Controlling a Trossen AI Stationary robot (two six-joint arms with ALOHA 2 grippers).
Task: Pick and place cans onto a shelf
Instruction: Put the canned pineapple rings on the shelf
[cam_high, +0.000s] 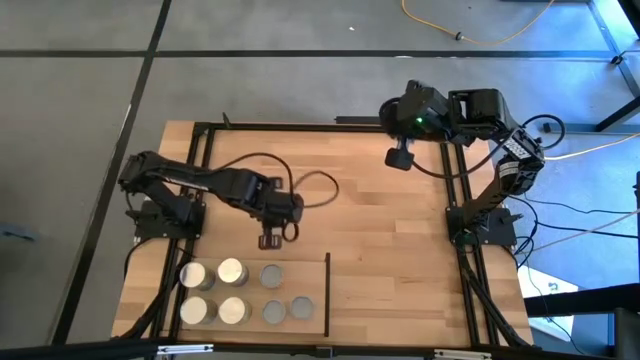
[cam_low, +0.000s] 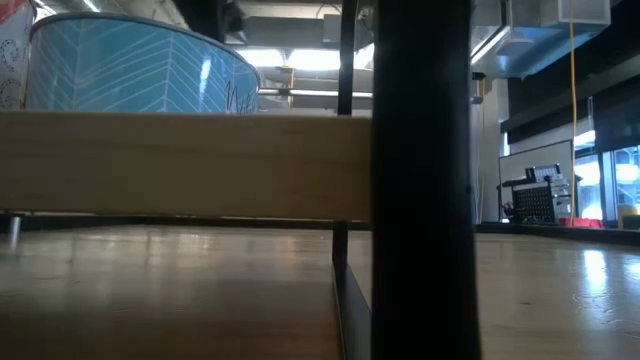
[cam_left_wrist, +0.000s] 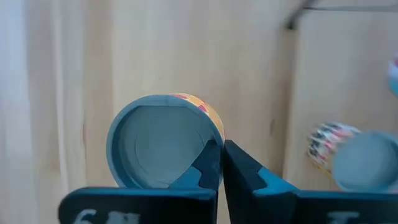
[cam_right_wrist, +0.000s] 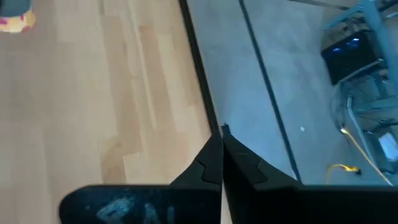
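Note:
Several cans with grey or cream tops (cam_high: 231, 271) stand upright in two rows on the light-wood shelf (cam_high: 305, 278) at the table's near left, beside its black divider (cam_high: 327, 292). My left gripper (cam_high: 271, 240) hangs shut just beyond the far row, pointing down. In its wrist view the shut gripper (cam_left_wrist: 222, 149) grips the rim of a grey-topped can (cam_left_wrist: 158, 142) with a yellow and pink label. A second can (cam_left_wrist: 365, 163) stands farther off. My right gripper (cam_high: 400, 157) waits shut high over the table's far right, also shown shut (cam_right_wrist: 222, 142) in its own wrist view.
The black frame rails (cam_high: 455, 190) run along the table's edges. A cable loop (cam_high: 318, 188) hangs in the air from the left arm. In the low view a blue patterned can (cam_low: 130, 65) stands on a wooden board (cam_low: 185, 165), and a black post (cam_low: 420, 180) blocks the middle.

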